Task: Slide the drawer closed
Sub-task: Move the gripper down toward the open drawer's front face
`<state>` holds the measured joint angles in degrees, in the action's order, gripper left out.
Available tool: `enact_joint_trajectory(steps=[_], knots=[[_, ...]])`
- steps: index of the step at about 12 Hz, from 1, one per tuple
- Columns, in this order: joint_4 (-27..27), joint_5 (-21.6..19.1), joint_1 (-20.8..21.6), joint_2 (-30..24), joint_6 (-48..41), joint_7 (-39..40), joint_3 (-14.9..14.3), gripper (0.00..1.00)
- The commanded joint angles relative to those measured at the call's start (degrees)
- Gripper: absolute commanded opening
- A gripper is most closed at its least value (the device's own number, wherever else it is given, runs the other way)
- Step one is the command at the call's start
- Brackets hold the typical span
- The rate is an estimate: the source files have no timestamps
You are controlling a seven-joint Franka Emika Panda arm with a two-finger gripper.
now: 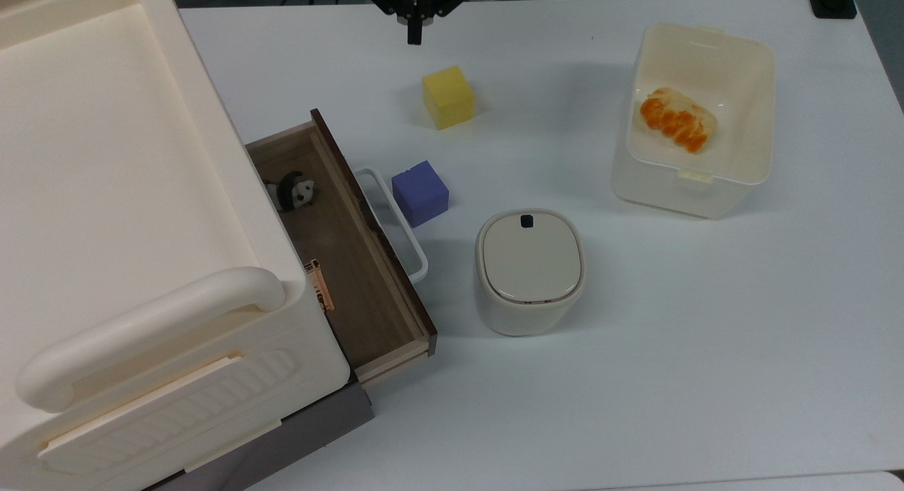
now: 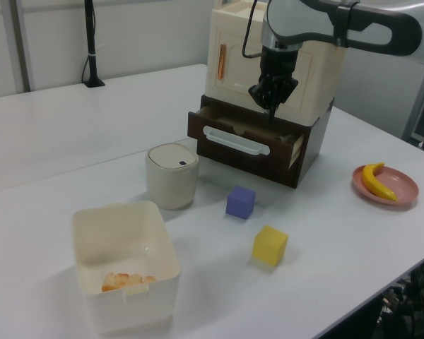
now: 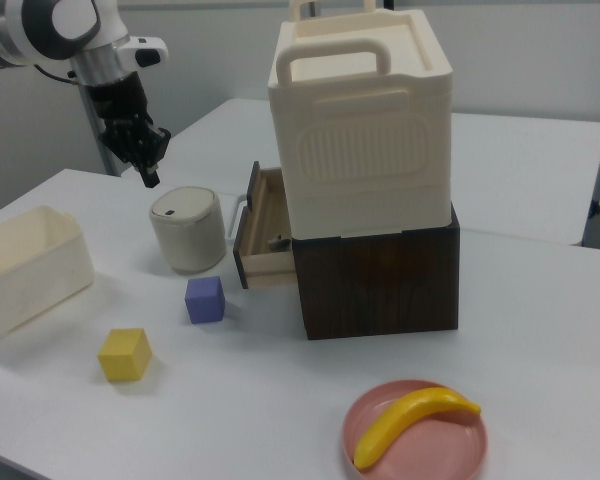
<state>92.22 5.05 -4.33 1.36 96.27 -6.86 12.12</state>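
Drawer (image 1: pixel 353 265) stands pulled out of the dark lower box (image 3: pixel 380 285), under the cream case (image 3: pixel 365 130), and its front panel faces the open table (image 1: pixel 635 378). My gripper (image 1: pixel 414 33) hangs above the table with its fingers pressed together and nothing between them, well apart from the drawer. In the top view it sits near the top edge, past the yellow cube (image 1: pixel 447 97), so the drawer lies down and to the top view's left of it.

The drawer is long and shallow; its long axis runs along the front panel, and the closing push must go across that axis, square into the panel and toward the box. The thin white loop handle (image 1: pixel 393 221) sticks out from the panel's middle, and I judge that the best place to press, so the drawer does not skew on its runners.

Inside, the floor is brown wood grain, with a small panda figure (image 1: pixel 296 191) and an orange slatted piece (image 1: pixel 319 285) lying on it. The panel is dark, flat and hard-edged. A purple cube (image 1: pixel 420 192) sits just beside the handle, and a rounded lidded pot (image 1: pixel 528 270) stands near the panel's other half; my approach must thread between them. Both look light and could be knocked aside.
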Motion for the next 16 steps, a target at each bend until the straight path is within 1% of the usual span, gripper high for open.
enact_joint_trajectory(steps=[1, 2, 3, 4, 6, 8, 9, 11, 12, 13, 14, 15, 16], knots=[[0.86, 1.0, 1.08, 4.68, 4.0, -3.85, 0.01, 0.0], [0.86, 2.75, 1.26, 6.1, 4.53, -4.55, 0.18, 0.0], [0.86, 5.21, 2.74, 7.85, 4.8, -5.95, 0.27, 0.0], [0.86, 6.28, 3.27, 8.65, 4.8, -6.84, 0.27, 0.0], [0.95, 7.25, 3.63, 9.45, 5.94, -8.77, 0.27, 0.0], [1.65, 7.86, 4.15, 9.72, 7.96, -14.47, 0.27, 0.0], [1.91, 8.48, 4.51, 9.89, 8.75, -20.15, 0.27, 0.0], [2.0, 8.57, 3.99, 11.64, 9.54, -34.37, 0.27, 0.0], [2.35, 8.22, 3.63, 12.35, 11.81, -41.58, 0.18, 0.0], [3.57, 8.31, 2.76, 12.53, 13.57, -48.7, 0.01, 0.0], [3.76, 8.05, 0.75, 13.05, 16.64, -55.47, -0.17, 0.0], [3.85, 8.04, -1.01, 13.41, 18.06, -60.15, -0.17, 0.0], [3.59, 7.78, -1.9, 14.19, 18.77, -62.02, -0.17, 0.0]])
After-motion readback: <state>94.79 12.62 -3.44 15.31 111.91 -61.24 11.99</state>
